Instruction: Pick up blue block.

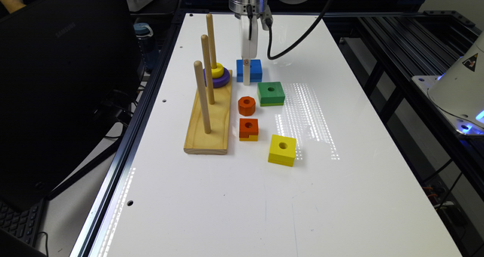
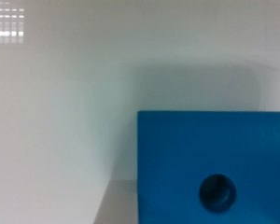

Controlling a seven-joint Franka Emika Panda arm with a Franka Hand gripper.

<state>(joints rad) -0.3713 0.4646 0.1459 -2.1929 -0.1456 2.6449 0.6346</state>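
Note:
The blue block (image 1: pixel 255 70) lies flat on the white table (image 1: pixel 264 196), just behind the green block. It is square, with a notch line along its side. My gripper (image 1: pixel 246 75) comes straight down over it, its white tip reaching the block's near side. Up close in the wrist view, the blue block (image 2: pixel 213 163) is seen from above with its round centre hole, on the white table (image 2: pixel 60 116). The gripper is open and does not hold the block.
A wooden base (image 1: pixel 210 124) with three upright pegs stands to the exterior view's left of the block, holding a purple ring (image 1: pixel 218 80) and a yellow ring (image 1: pixel 217 70). In front lie a green block (image 1: pixel 270 93), an orange hexagon (image 1: pixel 247 106), an orange block (image 1: pixel 248 129) and a yellow block (image 1: pixel 282 149).

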